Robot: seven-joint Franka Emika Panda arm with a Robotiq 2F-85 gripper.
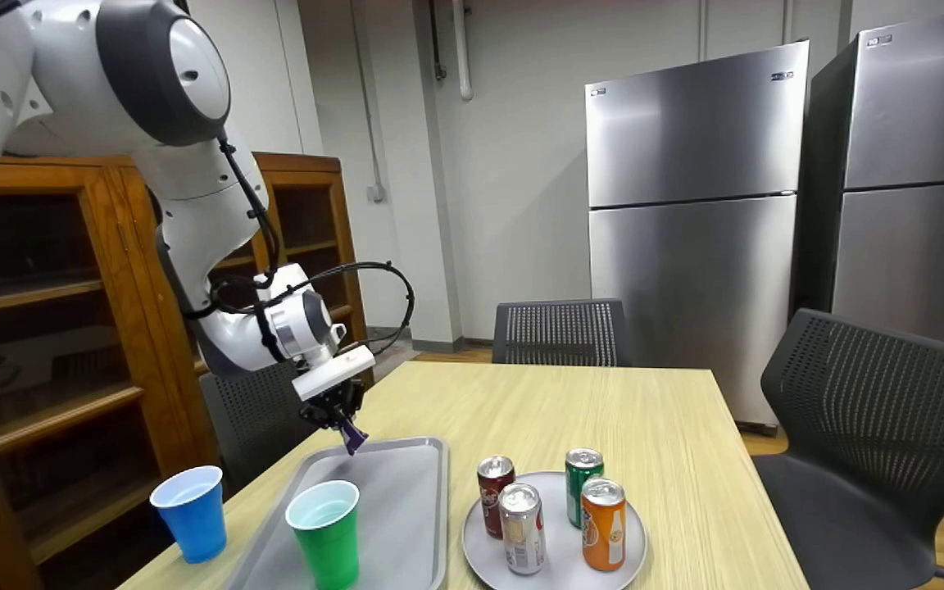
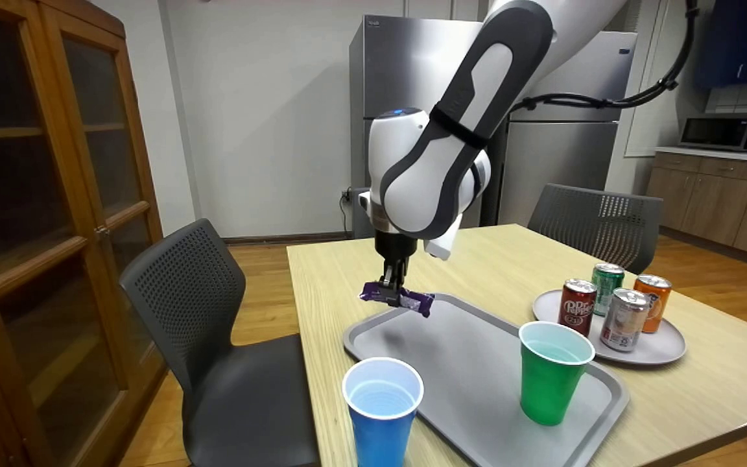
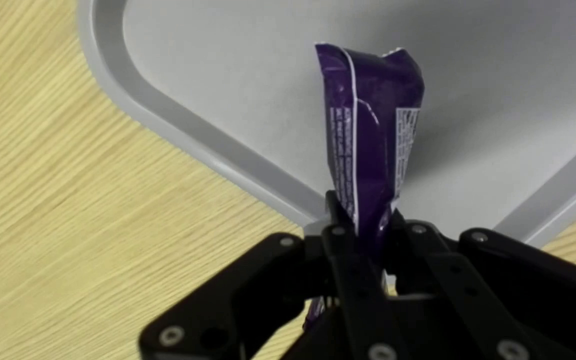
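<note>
My gripper [image 3: 366, 216] is shut on a purple wrapped bar [image 3: 374, 130], gripped near its middle. One end sticks out forward in the wrist view; most of the other end is hidden behind the black fingers [image 3: 343, 250]. In an exterior view the bar [image 2: 417, 301] hangs roughly level, one end slightly lower, across the gripper [image 2: 391, 293]. Beneath it is the grey tray [image 2: 464, 370]; a gap and a shadow show that the bar is held above it, near a corner. A green cup [image 2: 550, 383] stands on the tray's opposite part.
Beside the tray, a blue cup [image 2: 383, 425] stands on the wooden table [image 1: 570, 410]. A round grey plate [image 1: 555, 565] carries several soda cans, among them an orange can [image 1: 603, 528]. Dark chairs [image 1: 558, 332] surround the table, with a wooden cabinet [image 2: 56, 227] to one side.
</note>
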